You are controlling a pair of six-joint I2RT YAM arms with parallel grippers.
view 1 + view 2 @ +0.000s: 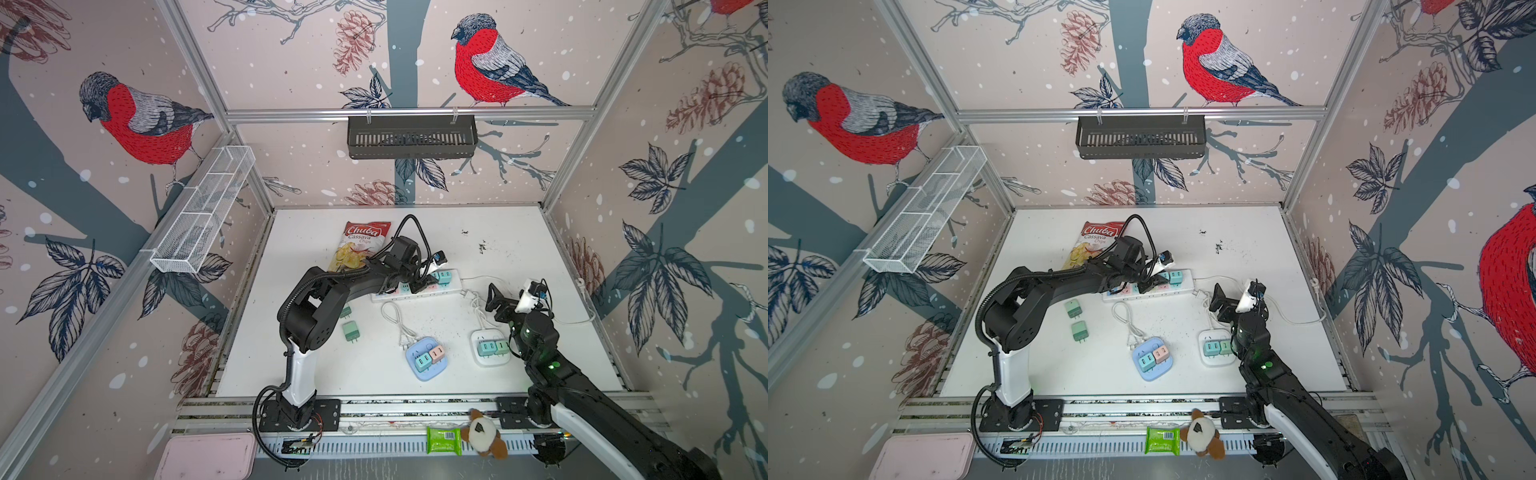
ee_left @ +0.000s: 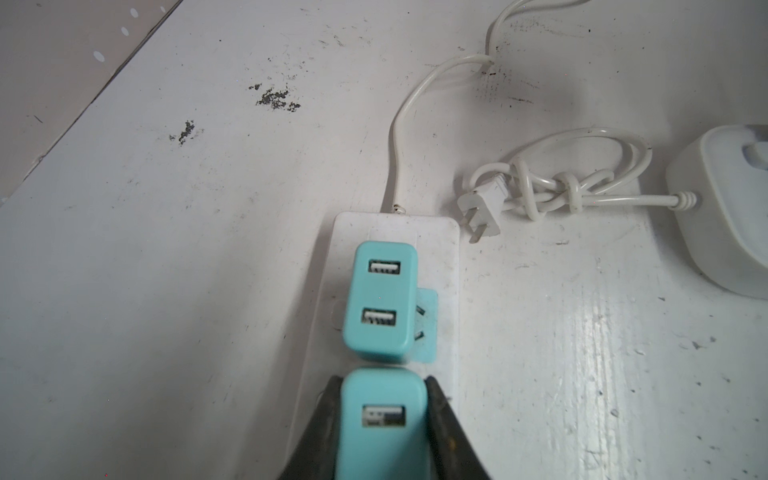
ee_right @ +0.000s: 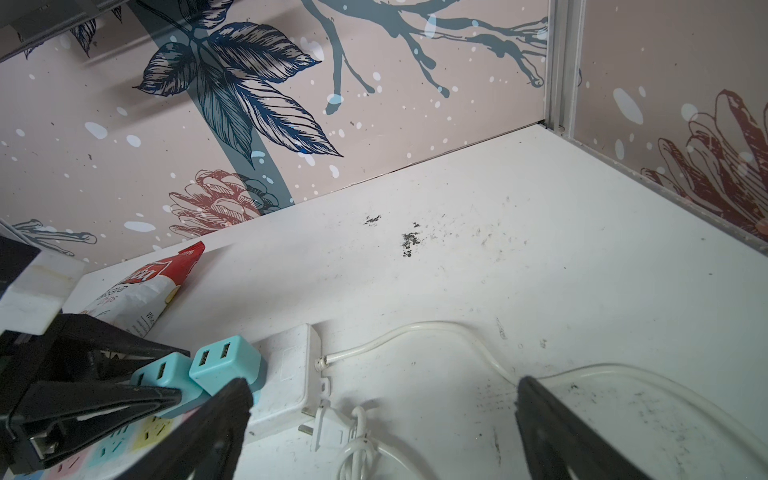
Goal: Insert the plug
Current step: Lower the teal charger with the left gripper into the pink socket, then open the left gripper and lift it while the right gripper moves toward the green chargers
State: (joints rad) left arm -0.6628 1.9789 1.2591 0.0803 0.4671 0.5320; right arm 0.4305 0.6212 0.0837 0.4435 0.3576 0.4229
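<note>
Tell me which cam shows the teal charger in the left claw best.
Left wrist: the teal charger is close, pinched in the left claw at the power strip. Right wrist shows it side-on, partly hidden; both top views show it tiny.

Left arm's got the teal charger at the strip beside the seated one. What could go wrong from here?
1. The held charger sits tight against the seated charger; it may jam against it.
2. The right gripper is open and off the power strip, so pushing may shift it.
</note>
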